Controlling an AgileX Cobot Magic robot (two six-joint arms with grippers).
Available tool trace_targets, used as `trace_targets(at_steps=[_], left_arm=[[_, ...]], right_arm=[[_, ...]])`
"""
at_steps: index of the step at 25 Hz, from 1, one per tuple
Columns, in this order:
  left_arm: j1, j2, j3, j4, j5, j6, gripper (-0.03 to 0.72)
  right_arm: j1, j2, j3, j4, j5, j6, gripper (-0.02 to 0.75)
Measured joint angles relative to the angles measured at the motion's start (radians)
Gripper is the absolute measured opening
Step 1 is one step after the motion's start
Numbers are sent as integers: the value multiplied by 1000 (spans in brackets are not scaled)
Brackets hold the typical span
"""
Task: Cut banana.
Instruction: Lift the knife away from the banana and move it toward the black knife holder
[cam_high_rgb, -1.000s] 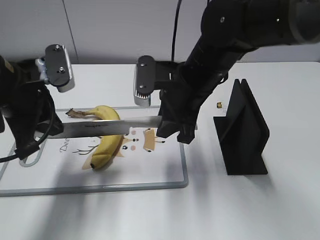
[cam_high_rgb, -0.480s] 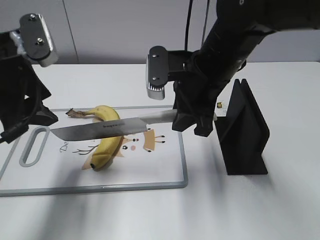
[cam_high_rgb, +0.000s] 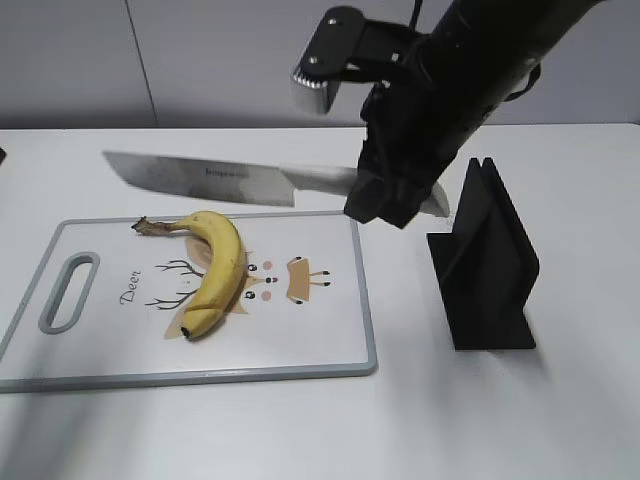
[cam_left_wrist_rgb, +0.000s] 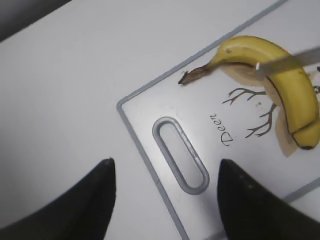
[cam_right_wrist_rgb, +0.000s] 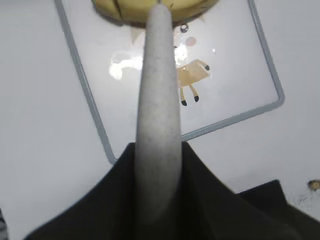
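The yellow banana (cam_high_rgb: 215, 270) lies on the white cutting board (cam_high_rgb: 320, 340), stem to the back left. It also shows in the left wrist view (cam_left_wrist_rgb: 280, 75), with thin dark lines across it, and at the top of the right wrist view (cam_right_wrist_rgb: 150, 7). My right gripper (cam_high_rgb: 395, 195) is shut on the handle of a large knife (cam_high_rgb: 230, 180) and holds it level, well above the board's far edge. The handle (cam_right_wrist_rgb: 157, 100) runs between the jaws (cam_right_wrist_rgb: 157, 200). My left gripper (cam_left_wrist_rgb: 165, 200) is open and empty off to the left of the board's handle slot (cam_left_wrist_rgb: 180, 155). It is out of the exterior view.
A black knife stand (cam_high_rgb: 490, 270) stands upright on the white table to the right of the board. The board has a grey rim (cam_left_wrist_rgb: 150, 115) and a deer drawing. A grey wall runs behind the table.
My right gripper has lifted the knife off the banana, up and to the right. My left arm has drawn back to the left, out of the exterior view.
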Motion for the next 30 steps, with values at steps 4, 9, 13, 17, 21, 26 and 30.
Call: trace_targets(at_steps=[4, 9, 13, 17, 21, 26, 30], left_arm=[[55, -8, -87, 16, 222, -176, 615], [68, -86, -39, 105, 417, -289, 600], [68, -279, 91, 119, 383, -301, 597], [68, -491, 183, 123, 373, -303, 595], [68, -688, 261, 120, 369, -303, 593], [68, -922, 371, 120, 391, -328, 589], [68, -1105, 429, 120, 410, -368, 590]], right_arm=[[0, -25, -55, -25, 79, 258, 161], [0, -63, -44, -31, 162, 556, 161], [0, -124, 33, -51, 146, 762, 161], [0, -191, 66, -85, 117, 920, 161], [-1, -229, 66, -179, 113, 1065, 161], [-37, -242, 75, -238, 154, 1140, 161], [-93, -270, 76, -249, 164, 1152, 161]])
